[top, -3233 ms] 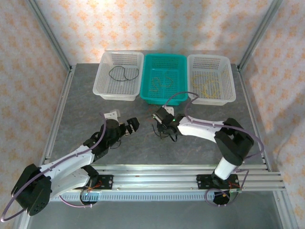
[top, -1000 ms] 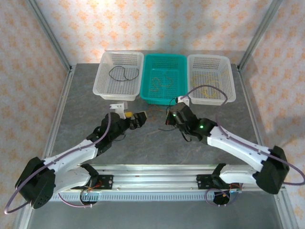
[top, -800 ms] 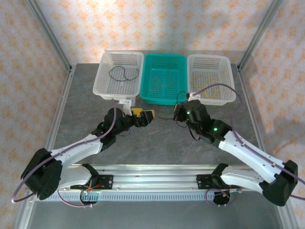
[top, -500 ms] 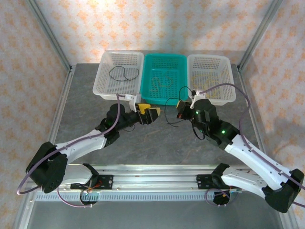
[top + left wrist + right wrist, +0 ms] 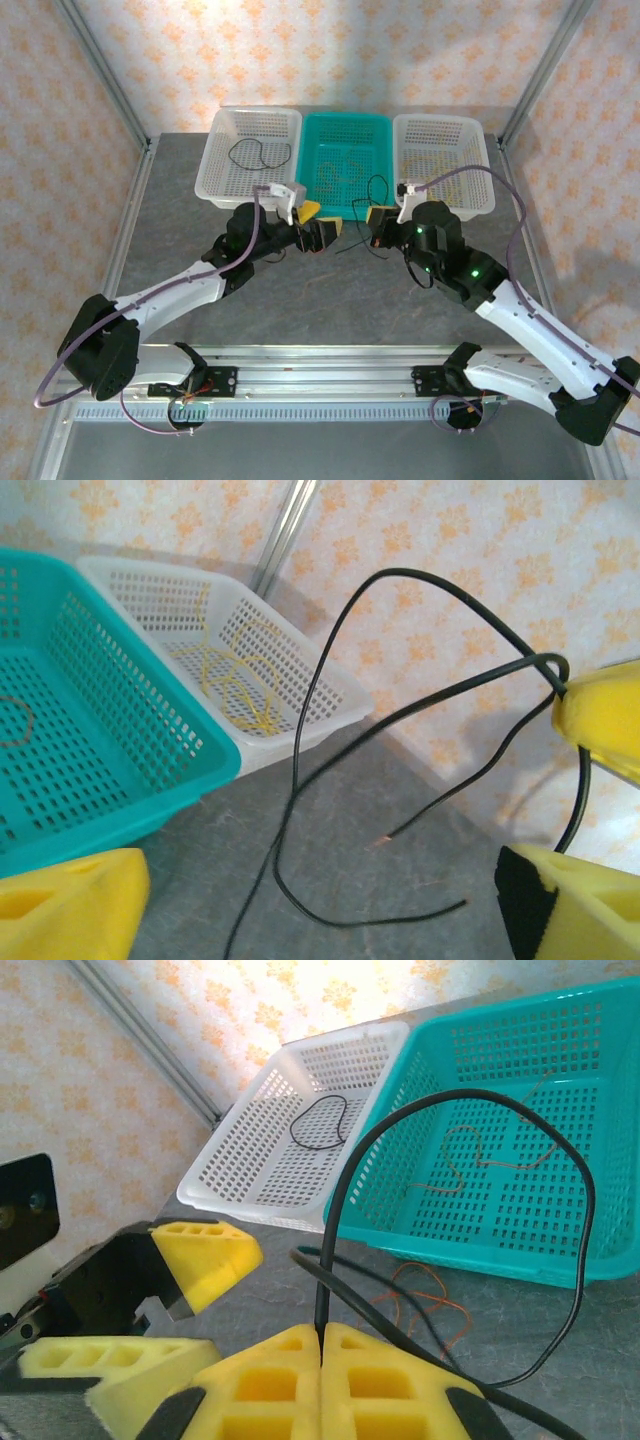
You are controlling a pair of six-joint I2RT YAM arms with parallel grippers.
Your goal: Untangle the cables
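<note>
Right gripper [image 5: 322, 1345] pinched shut on a black cable [image 5: 470, 1095] — left gripper [image 5: 322, 875] wide open.
In the right wrist view the cable rises from the closed pads at bottom centre and arches in front of the teal basket [image 5: 560, 1250] at upper right; an orange cable [image 5: 420, 1300] lies on the table [image 5: 280, 1280] just below it. The left gripper's spread yellow pads hold nothing.

The scene is lit brightly and evenly from above. In the top view a paler wash of light is seen on the back wall [image 5: 330, 60], and only soft, faint shadows are cast on the table [image 5: 330, 310] beneath the arms. In the left wrist view the black cable [image 5: 303, 740] is rendered sharp, while the yellow pads [image 5: 60, 905] at the frame's edge are softened.
</note>
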